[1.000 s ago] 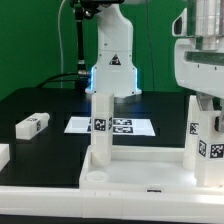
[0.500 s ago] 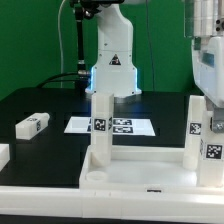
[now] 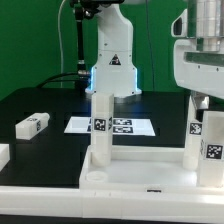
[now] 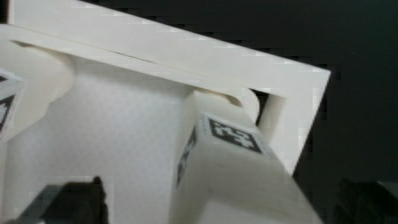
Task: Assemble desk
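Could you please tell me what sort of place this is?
Most likely a robotics lab bench: a robot arm's base stands at a black table, a marker board lies flat on it, and a tagged white desk kit sits in front.

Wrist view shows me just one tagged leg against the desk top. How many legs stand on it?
Observer: Three stand upright: the left leg, and at the exterior view's right the rear leg and the nearer leg.
Operator: Any spare legs?
Observer: At least one: a loose leg lies flat on the black table, toward that view's left.
Operator: Is it on the marker board?
Observer: No, the marker board lies apart from it, beyond the desk top.
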Motion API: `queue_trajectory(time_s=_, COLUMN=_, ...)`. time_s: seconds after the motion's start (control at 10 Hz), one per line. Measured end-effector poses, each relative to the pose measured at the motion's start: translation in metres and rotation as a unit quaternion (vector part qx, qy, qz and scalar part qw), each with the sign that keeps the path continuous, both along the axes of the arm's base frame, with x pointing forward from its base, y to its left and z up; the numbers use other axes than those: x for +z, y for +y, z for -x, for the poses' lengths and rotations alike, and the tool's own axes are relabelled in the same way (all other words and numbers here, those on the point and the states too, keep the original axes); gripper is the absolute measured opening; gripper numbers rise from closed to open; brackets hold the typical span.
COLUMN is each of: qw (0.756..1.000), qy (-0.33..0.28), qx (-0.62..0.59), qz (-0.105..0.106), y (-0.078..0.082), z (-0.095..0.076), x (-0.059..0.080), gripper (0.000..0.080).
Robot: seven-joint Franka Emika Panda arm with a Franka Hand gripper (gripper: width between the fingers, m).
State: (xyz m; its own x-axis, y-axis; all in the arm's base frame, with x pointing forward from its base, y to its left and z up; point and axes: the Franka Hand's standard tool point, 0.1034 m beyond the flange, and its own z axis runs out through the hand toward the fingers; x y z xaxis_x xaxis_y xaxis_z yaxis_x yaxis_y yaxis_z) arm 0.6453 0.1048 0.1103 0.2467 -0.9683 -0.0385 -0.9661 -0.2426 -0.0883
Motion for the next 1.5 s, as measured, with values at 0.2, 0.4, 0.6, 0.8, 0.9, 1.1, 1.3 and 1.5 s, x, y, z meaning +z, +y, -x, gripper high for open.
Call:
queue_trajectory(time_s=0.2, qw=0.994, qy=-0.006, qx=0.111, qz=0.012, y=0.0019, z=0.0002, x=0.0001, gripper=0.0649)
queue_trajectory(time_s=0.4, qw=0.984, qy=-0.009, qx=0.179, qz=0.017, y=0.0007, z=0.0003, x=-0.0002, gripper=0.0649)
queue_trajectory(time_s=0.6, qw=0.969, qy=-0.012, qx=0.246, qz=0.025, y=0.0004, z=0.0004, x=-0.0003, gripper=0.0649)
queue_trajectory(time_s=0.8, qw=0.931, qy=-0.009, qx=0.361, qz=0.055, y=0.003, z=0.001, x=-0.0002, gripper=0.0649)
queue_trajectory(time_s=0.9, qw=0.91, qy=-0.01, qx=0.41, qz=0.063, y=0.0039, z=0.0006, x=0.0002, gripper=0.0649)
queue_trajectory(time_s=1.1, qw=0.875, qy=-0.012, qx=0.479, qz=0.067, y=0.0023, z=0.0001, x=0.0004, gripper=0.0649)
queue_trajectory(time_s=1.3, qw=0.843, qy=-0.012, qx=0.533, qz=0.072, y=0.0022, z=0.0001, x=0.0005, gripper=0.0649)
queue_trajectory(time_s=1.5, qw=0.832, qy=-0.012, qx=0.549, qz=0.074, y=0.0016, z=0.0002, x=0.0003, gripper=0.0523)
